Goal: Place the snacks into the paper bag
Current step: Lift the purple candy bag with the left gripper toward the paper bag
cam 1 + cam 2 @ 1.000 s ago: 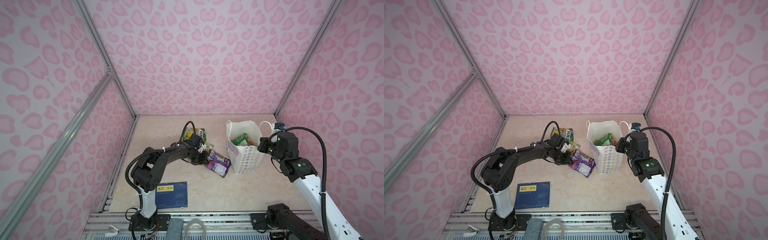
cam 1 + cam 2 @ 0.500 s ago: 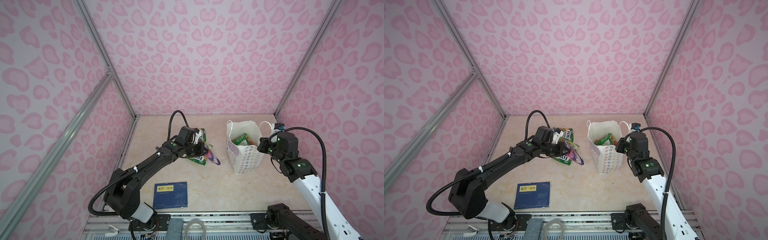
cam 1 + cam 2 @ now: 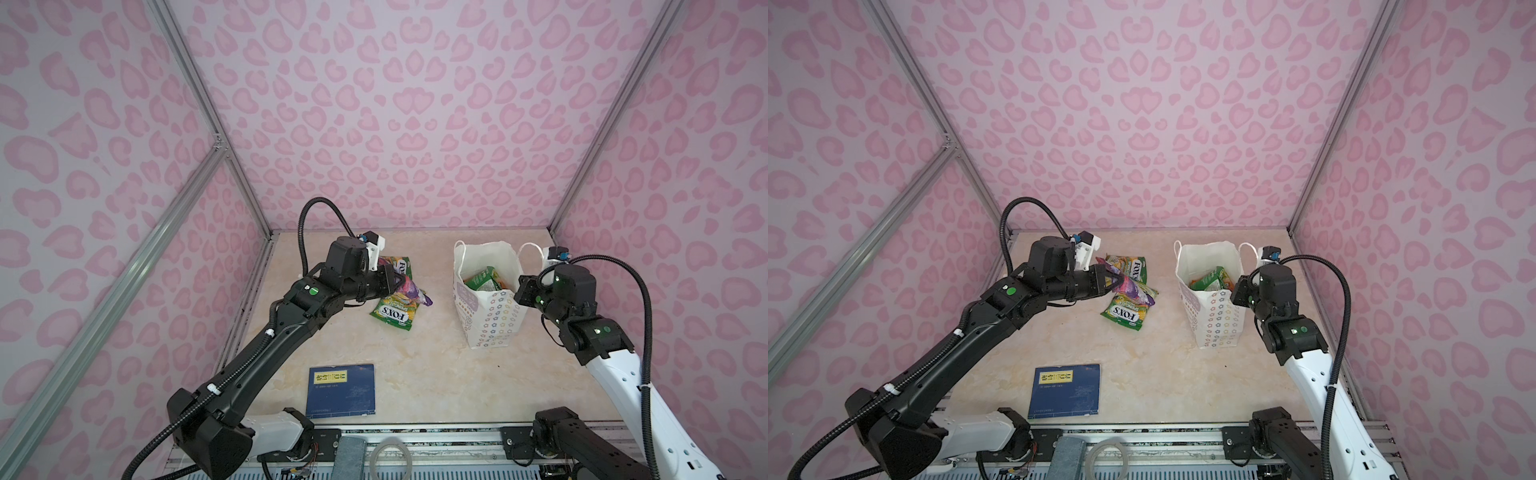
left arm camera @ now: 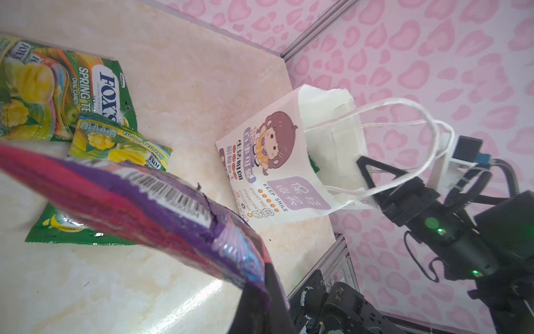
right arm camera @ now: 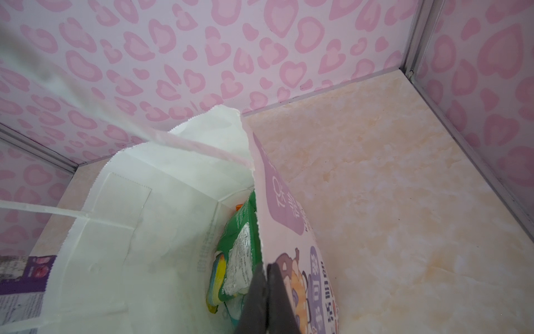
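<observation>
Purple pkt (image 3: 409,289) now lifted, pinched by L jaws; R jaws still pinch paper bag (image 3: 492,318).

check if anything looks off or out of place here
The flat dark-blue book near the front edge is no snack and lies apart from the packets. Nothing spilled: the paper bag stands upright, its rim pinched by the right gripper.
</observation>
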Robot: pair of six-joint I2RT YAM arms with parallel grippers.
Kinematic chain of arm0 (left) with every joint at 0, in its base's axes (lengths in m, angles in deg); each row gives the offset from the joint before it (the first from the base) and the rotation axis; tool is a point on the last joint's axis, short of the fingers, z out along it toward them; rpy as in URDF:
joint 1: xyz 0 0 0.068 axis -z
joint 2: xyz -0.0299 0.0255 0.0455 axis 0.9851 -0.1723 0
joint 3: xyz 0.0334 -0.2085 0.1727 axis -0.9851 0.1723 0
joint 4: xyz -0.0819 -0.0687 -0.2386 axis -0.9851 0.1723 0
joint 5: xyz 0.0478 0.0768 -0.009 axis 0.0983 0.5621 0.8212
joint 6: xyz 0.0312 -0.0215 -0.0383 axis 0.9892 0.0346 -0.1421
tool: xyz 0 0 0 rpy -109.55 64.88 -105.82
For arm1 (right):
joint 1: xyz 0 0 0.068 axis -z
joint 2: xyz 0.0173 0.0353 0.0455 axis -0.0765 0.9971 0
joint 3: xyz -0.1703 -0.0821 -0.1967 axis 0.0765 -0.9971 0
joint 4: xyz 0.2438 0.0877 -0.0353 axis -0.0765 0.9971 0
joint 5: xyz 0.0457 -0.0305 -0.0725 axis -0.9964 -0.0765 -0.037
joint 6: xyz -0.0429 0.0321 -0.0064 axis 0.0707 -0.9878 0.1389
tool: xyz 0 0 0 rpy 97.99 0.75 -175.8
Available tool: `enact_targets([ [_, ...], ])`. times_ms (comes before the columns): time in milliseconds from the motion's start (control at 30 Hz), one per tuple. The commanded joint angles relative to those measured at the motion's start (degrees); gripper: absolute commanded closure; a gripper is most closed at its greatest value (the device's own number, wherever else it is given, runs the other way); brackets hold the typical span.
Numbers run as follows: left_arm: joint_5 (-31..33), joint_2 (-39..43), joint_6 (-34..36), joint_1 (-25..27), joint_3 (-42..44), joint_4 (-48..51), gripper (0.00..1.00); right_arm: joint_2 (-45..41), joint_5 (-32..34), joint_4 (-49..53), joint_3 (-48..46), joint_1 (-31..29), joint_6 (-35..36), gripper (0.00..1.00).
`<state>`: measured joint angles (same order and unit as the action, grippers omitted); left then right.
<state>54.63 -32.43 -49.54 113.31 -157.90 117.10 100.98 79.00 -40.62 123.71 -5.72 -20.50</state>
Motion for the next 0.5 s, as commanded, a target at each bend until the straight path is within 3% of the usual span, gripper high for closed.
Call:
enact_targets([
  [0, 0.53, 1.59, -0.61, -0.01, -4.06, 1.42, 0.97, 0.27, -1.38, -1.94, -0.36, -0.08, -0.34, 1.0],
  [233, -1.7, 1.29, -1.87, 0.42, -14.9, 2.96, 0.97, 1.19, -1.83, -1.82, 0.3, 0.35, -0.47, 1.0],
  [467, -3.23, -5.04, -1.05, 2.95, -29.37, 6.57, 0.97, 3.41, 0.31, -2.43, 3.21, 0.27, -1.93, 1.0],
])
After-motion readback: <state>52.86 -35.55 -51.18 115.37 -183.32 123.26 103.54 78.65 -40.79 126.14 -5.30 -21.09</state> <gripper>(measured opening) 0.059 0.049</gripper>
